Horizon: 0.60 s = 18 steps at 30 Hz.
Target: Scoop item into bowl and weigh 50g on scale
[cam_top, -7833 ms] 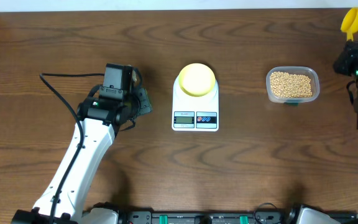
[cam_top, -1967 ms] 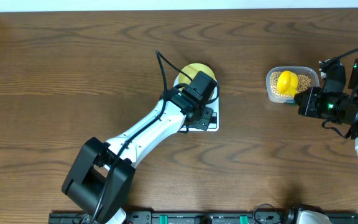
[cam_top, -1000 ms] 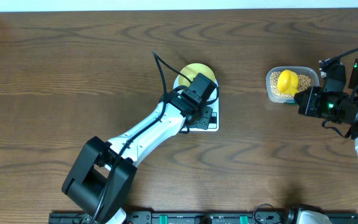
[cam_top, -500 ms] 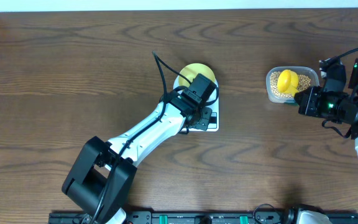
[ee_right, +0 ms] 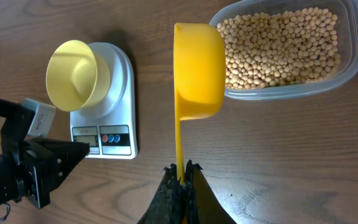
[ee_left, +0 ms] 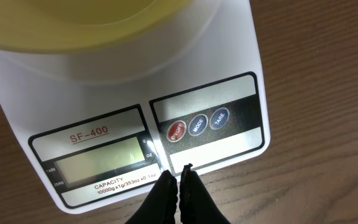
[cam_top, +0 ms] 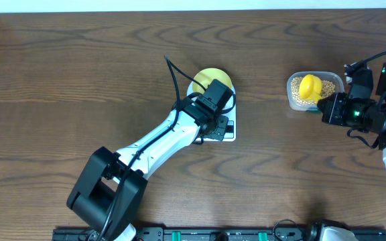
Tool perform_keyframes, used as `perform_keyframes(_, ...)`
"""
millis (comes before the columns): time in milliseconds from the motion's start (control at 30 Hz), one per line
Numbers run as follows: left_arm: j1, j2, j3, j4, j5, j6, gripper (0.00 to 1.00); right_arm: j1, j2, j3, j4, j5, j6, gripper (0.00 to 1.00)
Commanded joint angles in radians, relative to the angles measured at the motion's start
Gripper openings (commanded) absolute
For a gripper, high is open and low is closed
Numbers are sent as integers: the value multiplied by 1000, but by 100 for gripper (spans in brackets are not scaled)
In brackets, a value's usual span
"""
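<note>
The white scale (cam_top: 231, 134) stands mid-table with the pale-yellow bowl (cam_top: 205, 75) on its platform; the bowl (ee_right: 73, 74) looks empty. My left gripper (ee_left: 179, 175) is shut on nothing, its tips at the scale's (ee_left: 229, 74) front edge just below the red button (ee_left: 176, 131). The display (ee_left: 95, 160) shows no digits. My right gripper (ee_right: 182, 168) is shut on the handle of a bright yellow scoop (ee_right: 197, 68). The scoop (cam_top: 309, 87) hangs over the left part of the tan beans (ee_right: 284, 43). I cannot see whether it holds any.
The beans lie in a clear rectangular container (cam_top: 340, 82) at the right rear of the brown wooden table (cam_top: 59, 73). The left arm (cam_top: 159, 144) stretches diagonally from the front edge to the scale, hiding most of its front panel from above.
Since the oldest frame the left arm has swung right to the scale's front and the right arm has brought the scoop over the bean container. Over the last second nothing moves.
</note>
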Motion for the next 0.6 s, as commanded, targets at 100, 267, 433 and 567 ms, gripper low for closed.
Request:
perform_keyframes(100,-3,21,-12,10,-20,-17,7,8,-13,21,3,0,-5,1)
perform_keyframes(267,-3,46,-12,37,-20,-18,7,8,-13,21,3,0,-5,1)
perform_keyframes(433,-3,80,-12,39,-21,-18,7,8,-13,21,4,0,-6,1)
perform_keyframes(567,-3,96,-12,55,-24,-17,7,8,-13,21,3,0,-6,1)
